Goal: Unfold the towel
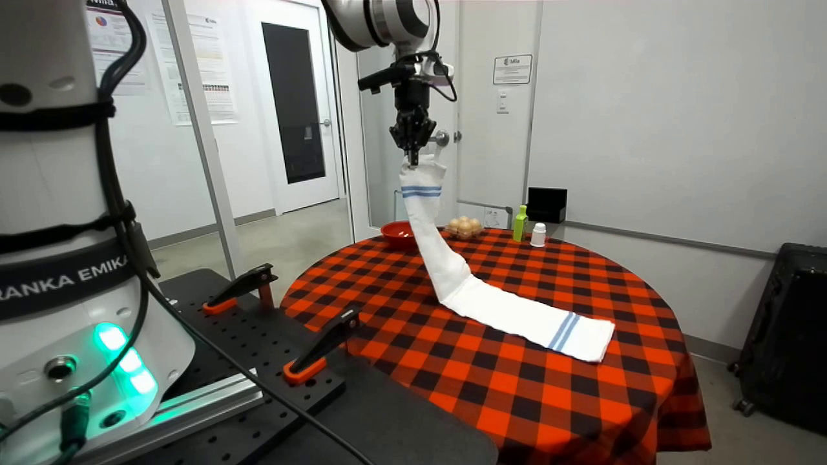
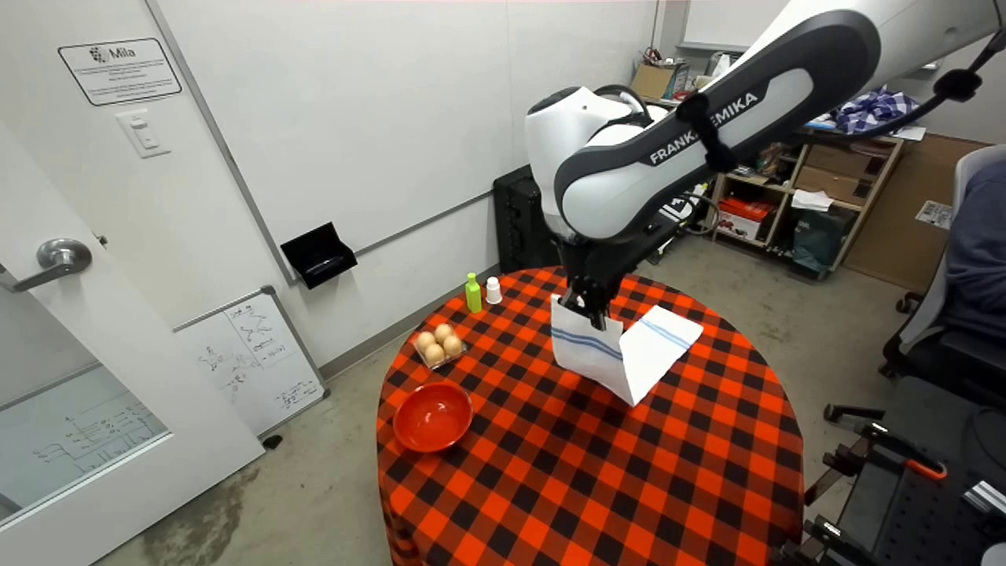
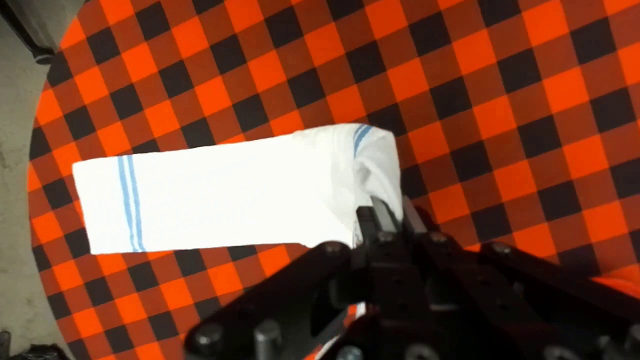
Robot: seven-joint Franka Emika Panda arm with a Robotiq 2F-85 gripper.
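While roughly half of the long white cloth towel with paired blue stripes (image 1: 465,294) lies flat on the round, red-and-black checked table (image 2: 511,472), its other half rises from near the table's middle to the black two-finger gripper (image 1: 413,159). The gripper is narrowed onto the raised end, pinching it; the wrist view shows towel between the fingers (image 3: 414,217). I judge the task partly done: the striped ends are apart, and the flat one lies smooth near the table's edge. What seems left is to carry the held end away from it, towards the edge where the glossy red round bowl (image 1: 397,234) stands, lay it down and let go. Whether the strip is also doubled along its length, I cannot tell.

From the wrist, the raised half looks like a short, crumpled curl, and its height hardly reads. Both exterior views show it standing up from the table with a sharp bend at its foot. They also show the slim lime-green bottle (image 2: 473,293) and the small white bottle (image 2: 493,291) side by side at the table's edge, neither of which the wrist view includes. An exterior view takes in the white robot base with green lights (image 1: 84,342); there the towel hides part of the bowl, though an exterior view shows the whole bowl (image 2: 433,417).
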